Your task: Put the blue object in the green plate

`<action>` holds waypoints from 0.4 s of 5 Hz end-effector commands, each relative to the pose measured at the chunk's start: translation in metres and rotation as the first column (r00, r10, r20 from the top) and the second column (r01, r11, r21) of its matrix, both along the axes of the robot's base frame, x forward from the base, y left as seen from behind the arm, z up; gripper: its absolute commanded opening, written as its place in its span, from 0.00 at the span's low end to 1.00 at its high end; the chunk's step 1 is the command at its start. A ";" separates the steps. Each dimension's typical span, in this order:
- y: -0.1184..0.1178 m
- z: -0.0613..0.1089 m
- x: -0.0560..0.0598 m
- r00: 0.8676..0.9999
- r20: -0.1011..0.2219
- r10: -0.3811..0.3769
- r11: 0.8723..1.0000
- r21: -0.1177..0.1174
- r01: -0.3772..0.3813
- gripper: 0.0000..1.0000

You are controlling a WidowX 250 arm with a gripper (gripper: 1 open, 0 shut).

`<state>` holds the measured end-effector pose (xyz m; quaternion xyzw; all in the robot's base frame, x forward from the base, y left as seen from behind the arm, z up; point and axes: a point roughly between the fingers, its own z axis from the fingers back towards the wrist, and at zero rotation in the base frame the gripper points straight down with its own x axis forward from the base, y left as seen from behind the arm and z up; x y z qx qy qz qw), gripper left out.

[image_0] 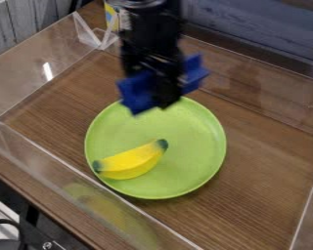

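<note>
The blue object (pixel 160 83) is hanging in the gripper (pixel 156 86), clamped widthwise; lowering it gently, banana (pixel 132 161) below-left, is suiting the green plate (pixel 199 156).

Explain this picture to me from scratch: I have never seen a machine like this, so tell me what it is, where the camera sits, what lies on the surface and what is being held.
One camera looks down at an angle from in front of a wooden table fenced with clear plastic walls. The dark column coming down from the top is a robot arm. Its lower end is the tool, a pair of fingers for gripping. Between them is a dark blue block, lifted above the far edge of a round green plate. The block fills the fingers, so they stand wide apart around it. A yellow banana lies in the near left part of the plate. Beyond the far wall, something with a yellow and white label shows, too cut off to name.
</note>
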<state>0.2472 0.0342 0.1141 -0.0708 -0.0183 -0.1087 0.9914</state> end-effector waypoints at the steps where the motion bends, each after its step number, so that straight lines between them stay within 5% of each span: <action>1: -0.029 0.003 0.008 0.997 0.055 -0.048 0.999 -0.004 0.048 0.00; 2: -0.016 -0.004 0.005 0.998 0.044 -0.052 0.999 0.000 0.052 1.00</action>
